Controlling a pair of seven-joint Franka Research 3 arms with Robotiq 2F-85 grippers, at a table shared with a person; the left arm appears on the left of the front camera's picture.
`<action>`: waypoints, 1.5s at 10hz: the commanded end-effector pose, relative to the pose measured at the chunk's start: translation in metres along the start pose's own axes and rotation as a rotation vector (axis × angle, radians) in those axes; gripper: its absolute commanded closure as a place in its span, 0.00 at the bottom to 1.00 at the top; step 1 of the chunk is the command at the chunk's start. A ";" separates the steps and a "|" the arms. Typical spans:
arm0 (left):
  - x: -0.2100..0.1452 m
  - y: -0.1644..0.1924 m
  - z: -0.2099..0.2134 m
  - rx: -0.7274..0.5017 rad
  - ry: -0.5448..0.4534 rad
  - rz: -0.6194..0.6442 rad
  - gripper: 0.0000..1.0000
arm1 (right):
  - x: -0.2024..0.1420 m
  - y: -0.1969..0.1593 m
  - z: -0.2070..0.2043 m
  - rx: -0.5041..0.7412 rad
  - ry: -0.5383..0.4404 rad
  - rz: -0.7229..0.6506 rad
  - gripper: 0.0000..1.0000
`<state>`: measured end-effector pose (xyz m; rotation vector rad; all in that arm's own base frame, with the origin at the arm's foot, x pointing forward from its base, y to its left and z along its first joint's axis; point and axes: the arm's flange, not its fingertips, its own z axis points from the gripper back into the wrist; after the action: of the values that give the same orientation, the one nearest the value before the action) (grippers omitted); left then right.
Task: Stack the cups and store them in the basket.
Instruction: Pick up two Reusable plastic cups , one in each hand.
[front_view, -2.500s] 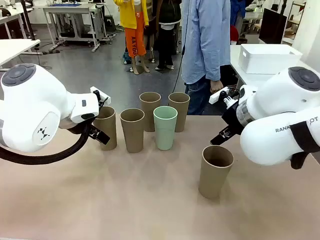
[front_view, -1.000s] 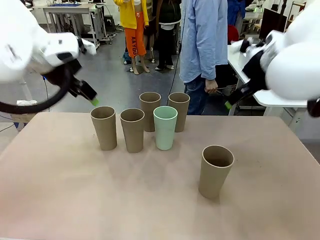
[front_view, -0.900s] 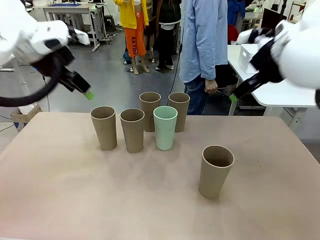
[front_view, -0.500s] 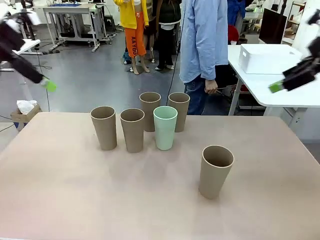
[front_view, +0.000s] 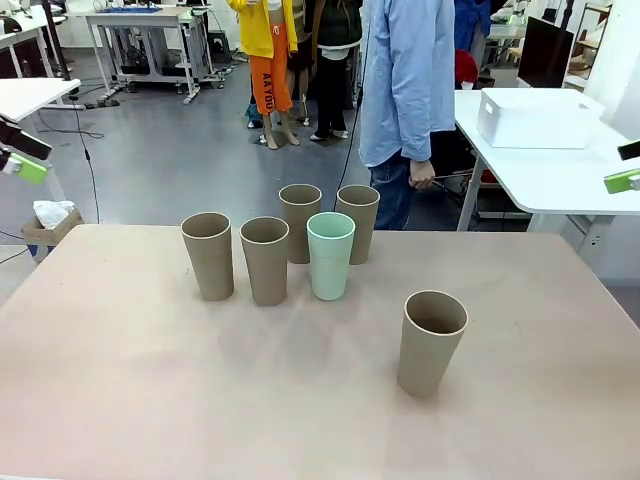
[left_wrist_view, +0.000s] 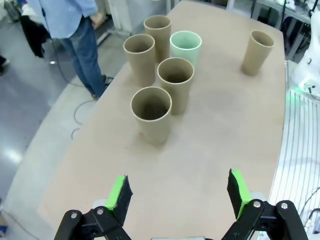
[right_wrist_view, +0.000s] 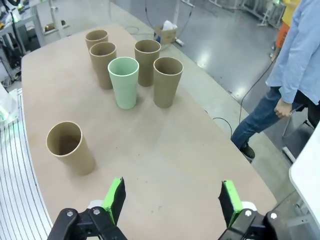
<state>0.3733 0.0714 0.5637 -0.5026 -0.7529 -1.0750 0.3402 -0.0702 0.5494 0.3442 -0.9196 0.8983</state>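
On the table, six cups upright — left gripper, right gripper both spread wide, seemingly aloft

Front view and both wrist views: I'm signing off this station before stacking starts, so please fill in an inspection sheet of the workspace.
Surface: beige table, carrying the cups.
Job's things: four tan cups and the mint cup stand upright in a cluster at the far side. A lone tan cup stands upright, apart, toward the robot's right. None are stacked. The white bin sits on a side table beyond the right edge.
Clutter: nothing seen.
Grippers: left gripper and right gripper are both open, empty, and raised off the table.
Cables: black cable on the floor by the person.
Surroundings: person at the far edge; cardboard box on the floor.
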 end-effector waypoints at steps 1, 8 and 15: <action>-0.018 0.002 -0.006 -0.048 -0.093 -0.057 0.00 | -0.019 -0.008 -0.005 0.057 -0.074 0.031 0.00; -0.032 -0.009 -0.007 -0.062 -0.146 -0.100 0.00 | -0.035 -0.013 0.002 0.103 -0.156 0.040 0.00; -0.029 -0.008 -0.006 -0.064 -0.118 -0.076 0.00 | -0.035 -0.011 0.003 0.099 -0.147 0.019 0.00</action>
<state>0.3590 0.0807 0.5379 -0.5910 -0.8374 -1.1382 0.3351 -0.0939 0.5230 0.4914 -0.9914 0.9232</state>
